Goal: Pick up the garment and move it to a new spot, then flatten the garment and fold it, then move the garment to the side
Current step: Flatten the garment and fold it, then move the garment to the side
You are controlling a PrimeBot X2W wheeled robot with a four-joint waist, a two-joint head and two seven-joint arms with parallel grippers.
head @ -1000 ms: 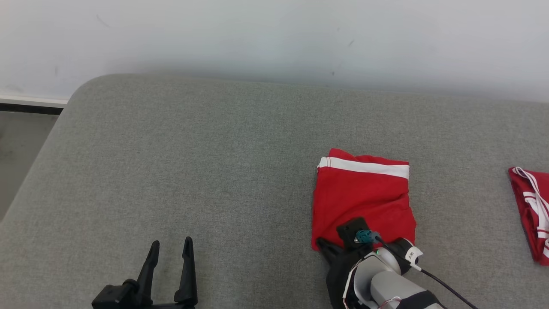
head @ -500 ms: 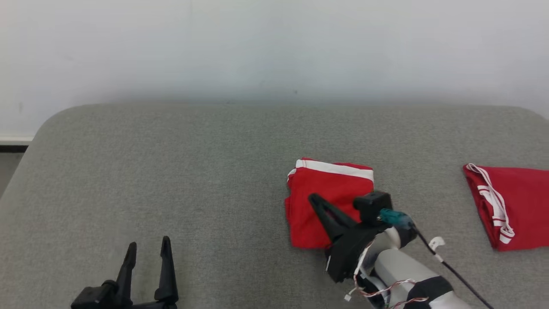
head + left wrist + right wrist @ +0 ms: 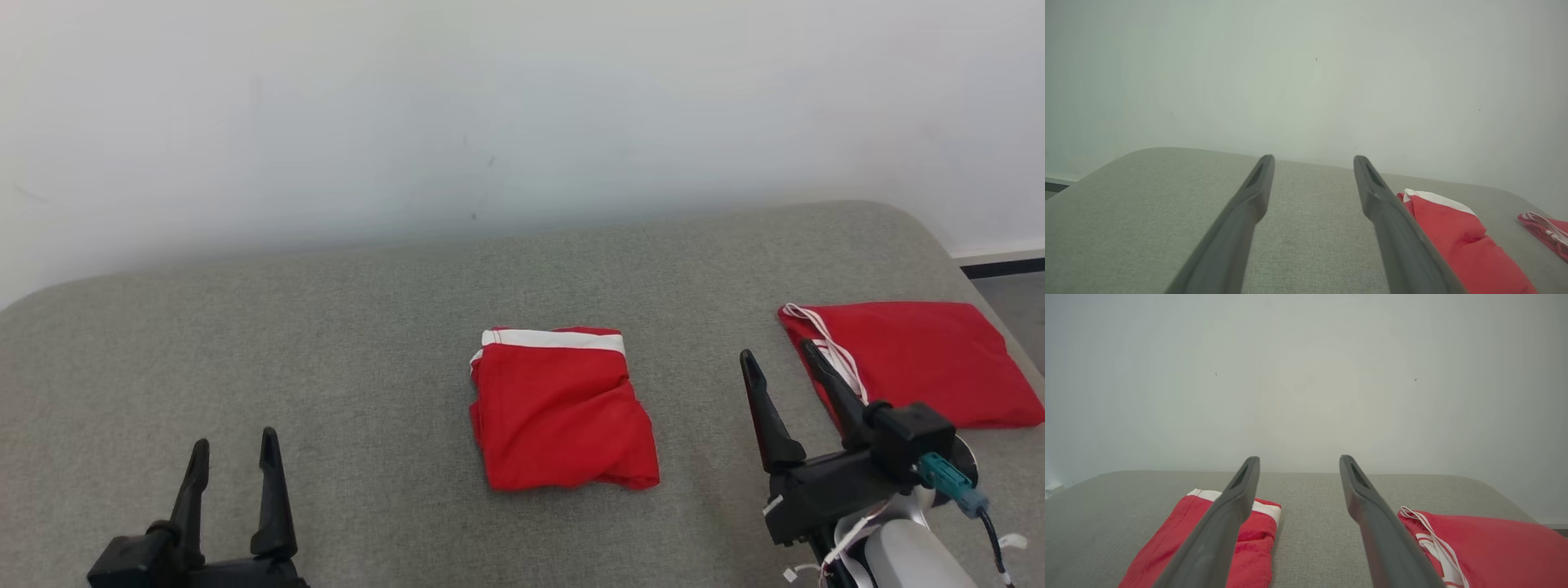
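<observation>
The garment (image 3: 563,408) is red with a white band and lies folded in the middle of the grey cushion (image 3: 326,343), touched by nothing. My right gripper (image 3: 777,353) stands open and empty to its right, well apart from it. In the right wrist view the garment (image 3: 1249,539) lies behind the left finger of the right gripper (image 3: 1299,458). My left gripper (image 3: 234,439) rests open at the lower left, far from the cloth. In the left wrist view the left gripper (image 3: 1313,157) is empty, with the garment (image 3: 1453,241) just right of its right finger.
A second red garment (image 3: 914,363) with a white drawstring lies folded at the cushion's right end, also seen as the second garment (image 3: 1490,547) and the second garment (image 3: 1545,234). A pale wall (image 3: 522,122) backs the cushion. The cushion's right edge drops to the floor (image 3: 1012,286).
My right gripper has opened, let go of the garment's near edge and drawn back to the right. The camera has turned rightward, bringing the second garment fully into view. The left gripper has stayed open.
</observation>
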